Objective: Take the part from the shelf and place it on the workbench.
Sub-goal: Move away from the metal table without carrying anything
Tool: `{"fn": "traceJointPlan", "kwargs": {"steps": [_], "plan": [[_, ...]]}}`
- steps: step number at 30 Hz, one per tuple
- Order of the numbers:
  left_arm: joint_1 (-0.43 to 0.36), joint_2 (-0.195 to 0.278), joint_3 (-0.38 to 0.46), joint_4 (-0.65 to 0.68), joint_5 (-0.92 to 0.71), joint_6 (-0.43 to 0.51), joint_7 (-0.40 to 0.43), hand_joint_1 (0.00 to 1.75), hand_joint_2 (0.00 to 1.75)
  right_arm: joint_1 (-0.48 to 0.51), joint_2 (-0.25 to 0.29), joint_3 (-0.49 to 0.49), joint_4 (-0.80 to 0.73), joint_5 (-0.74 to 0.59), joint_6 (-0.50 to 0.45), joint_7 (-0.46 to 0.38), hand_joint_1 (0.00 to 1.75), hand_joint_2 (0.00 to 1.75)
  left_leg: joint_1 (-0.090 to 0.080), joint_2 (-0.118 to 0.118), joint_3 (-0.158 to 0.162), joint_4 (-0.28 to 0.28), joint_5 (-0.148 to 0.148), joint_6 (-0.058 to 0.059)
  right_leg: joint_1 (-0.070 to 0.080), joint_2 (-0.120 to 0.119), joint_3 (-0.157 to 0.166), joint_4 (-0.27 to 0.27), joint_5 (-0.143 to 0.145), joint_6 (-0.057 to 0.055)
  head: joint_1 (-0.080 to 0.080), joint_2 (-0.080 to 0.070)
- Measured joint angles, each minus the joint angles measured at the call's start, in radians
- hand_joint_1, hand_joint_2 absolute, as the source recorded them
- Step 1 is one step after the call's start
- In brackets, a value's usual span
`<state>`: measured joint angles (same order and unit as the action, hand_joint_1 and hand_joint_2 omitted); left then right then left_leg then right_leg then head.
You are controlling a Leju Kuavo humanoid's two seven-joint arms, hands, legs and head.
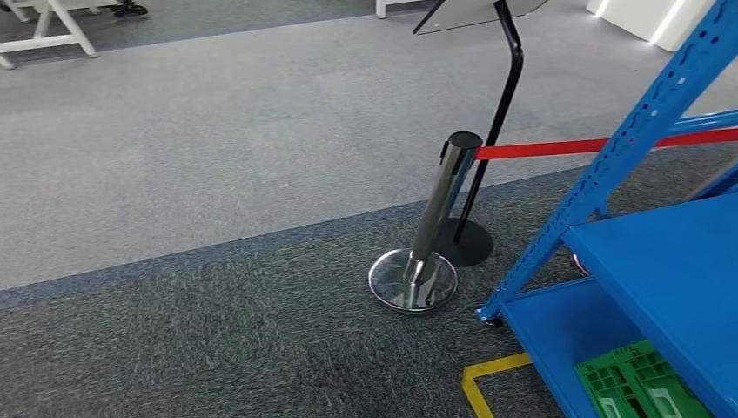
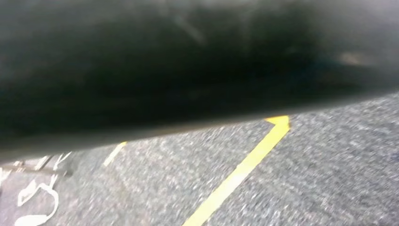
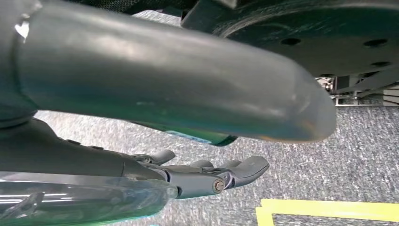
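Observation:
A blue metal shelf (image 1: 670,261) stands at the right of the head view, its bare middle board tilted across the corner. On its lowest board lies a green plastic crate (image 1: 640,383), cut off by the picture's edge. In the right wrist view my right hand (image 3: 202,174) hangs above grey carpet with its dark fingers stretched out and apart. Its thick grey thumb (image 3: 188,94) stands clear of them, and nothing is in the hand.
A chrome barrier post (image 1: 435,218) with a round base leans just left of the shelf, with a red belt (image 1: 600,144) running right from its top. Behind it stands a black sign stand (image 1: 487,157). Yellow floor tape (image 1: 479,383) marks the carpet by the shelf foot. White table legs (image 1: 52,30) are far back left.

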<state>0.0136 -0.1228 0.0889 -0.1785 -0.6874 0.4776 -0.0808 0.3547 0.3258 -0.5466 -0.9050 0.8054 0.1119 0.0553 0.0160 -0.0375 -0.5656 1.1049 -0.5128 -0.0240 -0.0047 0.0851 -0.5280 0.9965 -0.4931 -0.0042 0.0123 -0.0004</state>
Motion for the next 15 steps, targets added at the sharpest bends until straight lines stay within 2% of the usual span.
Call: {"fn": "traceJointPlan", "kwargs": {"steps": [1,2,3,4,5,6,7,9,10,11,12,13,15], "plan": [[-0.001,0.001,0.0,0.0,0.001,-0.001,0.002,0.0,0.0,-0.003,0.0,-0.001,0.002,0.003,0.0,-0.002,0.0,0.0,0.002,-0.022,0.02,-0.052,0.017,0.003,0.001,0.012,-0.004,0.003,-0.001,0.004,0.0,0.0],[-0.002,0.002,0.0,0.0,0.001,-0.002,0.003,0.0,0.0,-0.005,0.0,-0.002,0.004,0.006,0.0,-0.004,0.0,0.0,0.003,-0.039,0.031,-0.083,0.023,0.005,0.0,0.023,-0.009,0.005,0.0,0.01,0.0,0.0],[-0.003,0.002,0.0,0.0,0.002,-0.003,0.005,0.0,0.0,-0.006,0.0,-0.002,0.005,0.009,0.0,-0.006,0.0,0.0,0.002,-0.043,0.034,-0.095,0.018,0.009,-0.001,0.033,-0.018,0.006,0.002,0.017,0.0,0.0],[-0.004,0.002,0.0,0.0,0.003,-0.003,0.006,0.0,0.0,-0.006,0.0,-0.004,0.007,0.011,0.0,-0.008,0.0,0.0,0.001,-0.034,0.035,-0.101,0.018,0.014,-0.003,0.044,-0.024,0.005,0.005,0.025,0.0,0.0],[-0.005,0.002,0.0,0.0,0.004,-0.003,0.007,0.0,0.0,-0.005,0.0,-0.006,0.009,0.013,0.0,-0.009,0.0,0.0,0.001,-0.023,0.035,-0.104,0.021,0.02,-0.005,0.043,-0.03,0.006,0.004,0.031,0.0,0.0],[-0.006,0.002,0.0,0.0,0.004,-0.003,0.008,0.0,0.0,-0.004,0.0,-0.007,0.011,0.015,0.0,-0.01,0.0,0.0,0.001,-0.011,0.036,-0.109,0.025,0.028,-0.006,0.025,-0.039,0.019,-0.005,0.035,0.003,0.0],[-0.005,0.002,0.0,0.0,0.006,-0.002,0.008,0.0,0.0,-0.005,0.0,-0.009,0.013,0.02,0.0,-0.011,0.0,0.0,0.002,0.004,0.037,-0.114,0.027,0.034,-0.005,-0.001,-0.055,0.051,-0.027,0.038,0.007,0.0],[-0.001,0.002,0.001,0.0,0.01,-0.002,0.008,0.0,0.0,-0.013,0.0,-0.011,0.017,0.034,0.0,-0.014,0.0,0.0,-0.001,0.035,0.036,-0.117,0.028,0.041,-0.005,-0.056,-0.112,0.168,-0.095,0.042,0.014,0.0],[0.001,0.002,0.002,0.0,0.013,-0.002,0.008,0.0,0.0,-0.017,0.0,-0.012,0.019,0.042,0.0,-0.017,0.0,0.0,-0.003,0.051,0.035,-0.117,0.028,0.042,-0.005,-0.067,-0.142,0.231,-0.124,0.045,0.014,0.0],[0.002,0.002,0.002,0.0,0.015,-0.003,0.008,0.0,0.0,-0.02,0.0,-0.015,0.021,0.05,0.0,-0.019,0.0,0.0,-0.005,0.067,0.035,-0.117,0.027,0.043,-0.006,-0.073,-0.16,0.271,-0.136,0.047,0.014,0.0],[0.003,0.002,0.002,0.0,0.016,-0.003,0.009,0.0,0.0,-0.021,0.0,-0.018,0.024,0.058,0.0,-0.021,0.0,0.0,-0.006,0.082,0.034,-0.116,0.026,0.042,-0.006,-0.077,-0.161,0.277,-0.13,0.048,0.014,0.0],[0.003,0.002,0.003,0.0,0.016,-0.003,0.009,0.0,0.0,-0.021,0.0,-0.022,0.026,0.065,0.001,-0.023,0.0,0.0,-0.007,0.094,0.035,-0.116,0.025,0.042,-0.007,-0.083,-0.138,0.241,-0.107,0.048,0.014,0.0],[0.002,0.0,0.003,0.0,0.017,-0.003,0.008,0.0,0.0,-0.023,0.0,-0.031,0.029,0.078,0.002,-0.027,0.0,0.0,-0.009,0.115,0.038,-0.116,0.023,0.037,-0.005,-0.116,-0.057,0.103,-0.049,0.043,0.014,0.0]]}}
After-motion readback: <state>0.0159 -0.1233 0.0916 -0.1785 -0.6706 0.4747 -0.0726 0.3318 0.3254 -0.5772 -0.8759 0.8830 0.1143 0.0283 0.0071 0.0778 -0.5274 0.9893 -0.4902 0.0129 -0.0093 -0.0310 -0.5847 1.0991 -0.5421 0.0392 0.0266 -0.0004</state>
